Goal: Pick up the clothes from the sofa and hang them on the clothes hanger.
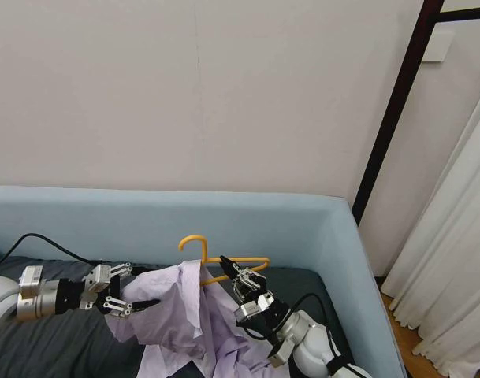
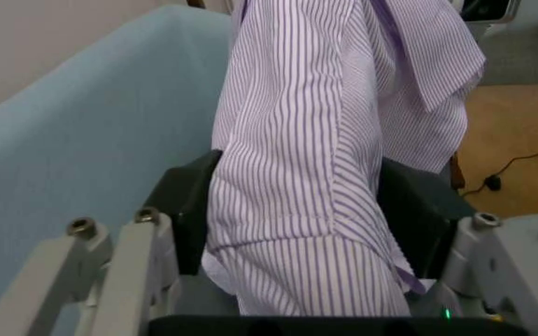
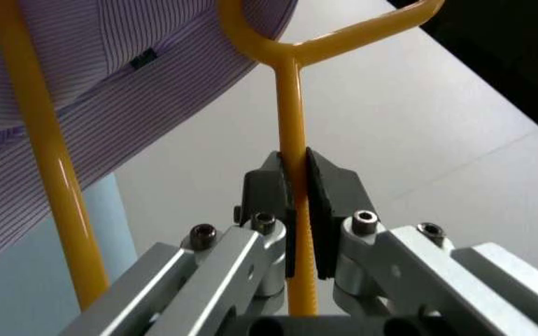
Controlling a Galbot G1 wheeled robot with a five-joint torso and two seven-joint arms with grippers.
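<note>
Above the dark seat cushion (image 1: 42, 342) of the light-blue sofa (image 1: 145, 220), 2 grippers work on 1 purple striped shirt (image 1: 184, 315) and 1 yellow hanger (image 1: 191, 239). From the left side the left gripper (image 1: 137, 290) reaches in level over the cushion. Its jaws stand part-way closed on a thick fold of the shirt. In the left wrist view the fabric (image 2: 296, 140) fills the gap of the left gripper (image 2: 301, 210) and touches both black pads (image 2: 189, 210).

On the right the right gripper (image 1: 238, 273) rises from below. Its jaws are pinched tight on the hanger's thin bar, with no gap to be seen. The right wrist view shows the right gripper (image 3: 299, 189) with the yellow rod (image 3: 290, 105) clamped between 2 ribbed pads (image 3: 329, 203).

The hanger is held clear of the cushion, in front of the sofa's backrest, with its hook uppermost. One end of it is tucked under the shirt's upper edge, where cloth (image 3: 82, 84) drapes over the yellow frame. The rest of the shirt hangs down between the 2 grippers and spills onto the seat
</note>
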